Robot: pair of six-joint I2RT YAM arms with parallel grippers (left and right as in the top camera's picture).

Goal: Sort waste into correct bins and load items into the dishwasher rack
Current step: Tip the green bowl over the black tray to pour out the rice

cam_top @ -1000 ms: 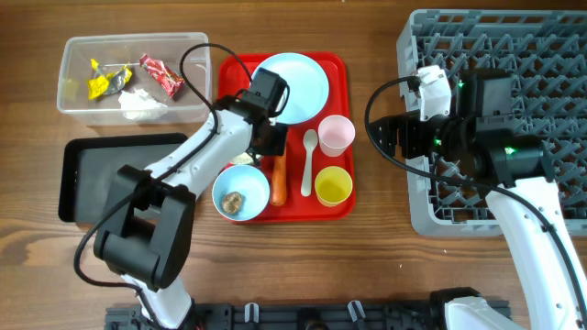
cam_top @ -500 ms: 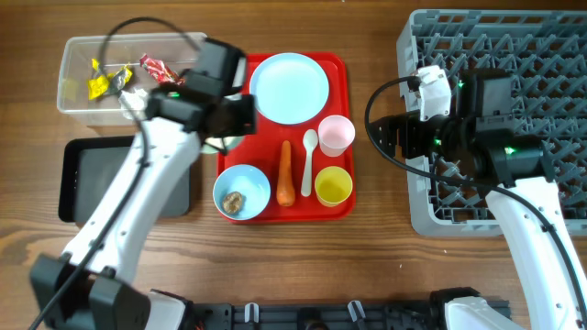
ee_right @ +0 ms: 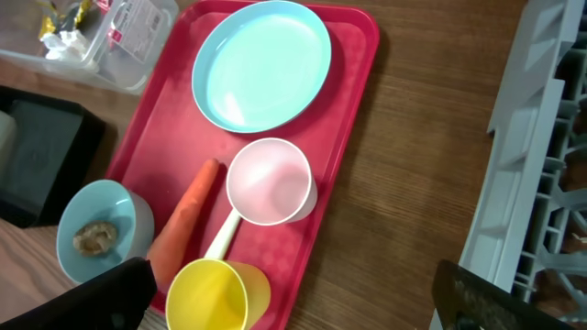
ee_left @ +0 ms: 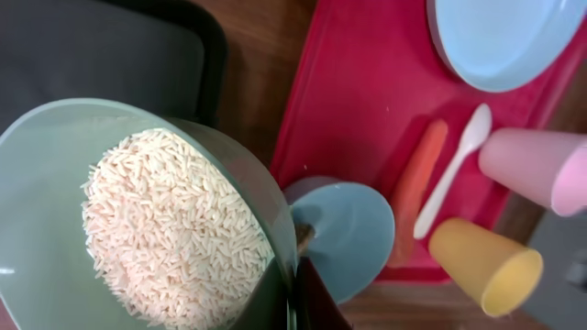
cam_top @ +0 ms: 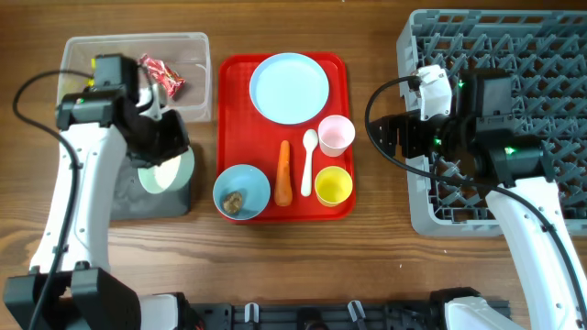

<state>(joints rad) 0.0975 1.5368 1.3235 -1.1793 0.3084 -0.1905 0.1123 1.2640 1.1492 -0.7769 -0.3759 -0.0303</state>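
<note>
My left gripper (ee_left: 298,280) is shut on the rim of a pale blue bowl (cam_top: 167,171) of loose white rice (ee_left: 170,225), held tilted above the black tray (cam_top: 128,197). The clear tub (cam_top: 188,55) behind it holds a red wrapper (cam_top: 162,75). On the red tray (cam_top: 235,110) lie the plate (cam_top: 289,87), pink cup (cam_top: 336,134), white spoon (cam_top: 310,156), carrot (cam_top: 283,172), yellow cup (cam_top: 333,186) and a second blue bowl (cam_top: 241,192) holding a brown lump (ee_right: 94,236). My right gripper (cam_top: 383,137) stands open and empty between the red tray and the grey rack (cam_top: 514,55).
A bare strip of wooden table (cam_top: 376,238) runs between the red tray and the rack, and along the front edge. The left arm (cam_top: 69,192) crosses over the black tray's left part. The right arm (cam_top: 532,229) reaches in over the rack's front corner.
My left arm has carried the bowl of rice off the red tray, leftwards, to above the black tray. The right arm has stayed put.
</note>
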